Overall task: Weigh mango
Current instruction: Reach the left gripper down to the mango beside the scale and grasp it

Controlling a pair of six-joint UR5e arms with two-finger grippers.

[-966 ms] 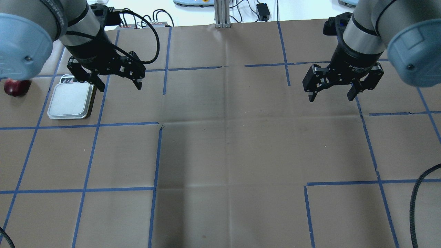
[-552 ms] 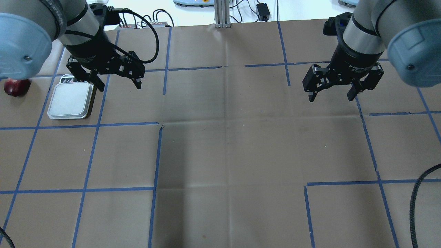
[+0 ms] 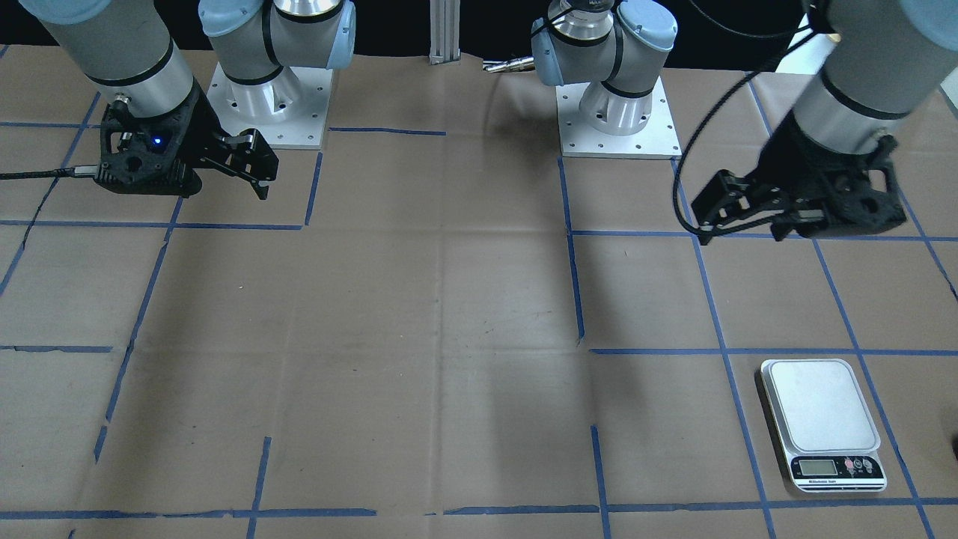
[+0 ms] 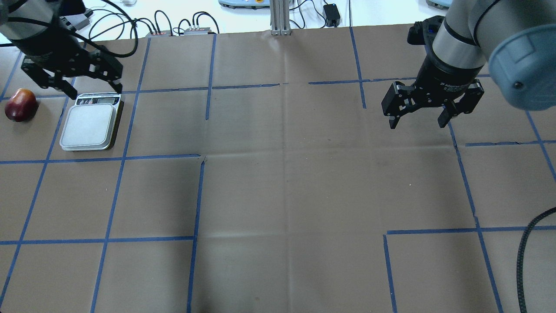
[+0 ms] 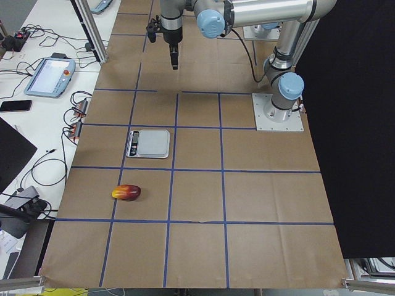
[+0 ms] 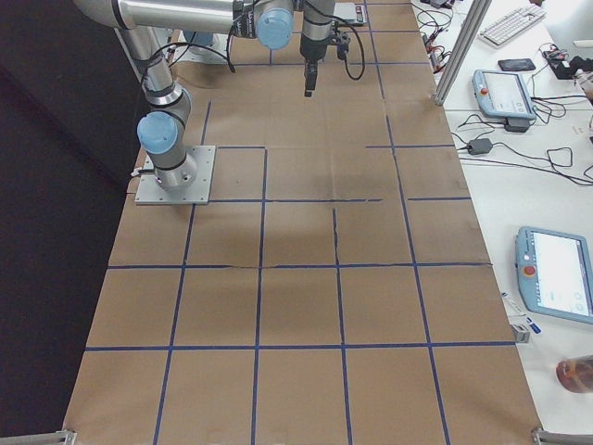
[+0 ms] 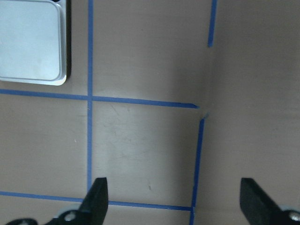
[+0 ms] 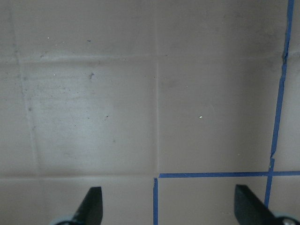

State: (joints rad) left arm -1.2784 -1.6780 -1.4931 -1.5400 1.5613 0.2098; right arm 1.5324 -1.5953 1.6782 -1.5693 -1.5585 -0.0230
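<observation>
Mango [image 4: 20, 105] lies on the table [image 4: 282, 195] just beside the scale [image 4: 89, 126], not touching it; left gripper [image 7: 174, 201] and right gripper [image 4: 417, 125] hang wide open, empty; fruit judged firm, glossy, probably slippery; grasp across its narrow middle.

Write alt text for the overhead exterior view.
A mango lies on the brown table, left of an empty scale and apart from it. The left pincer hangs open near the scale; the right pincer hangs open far to the right.
</observation>
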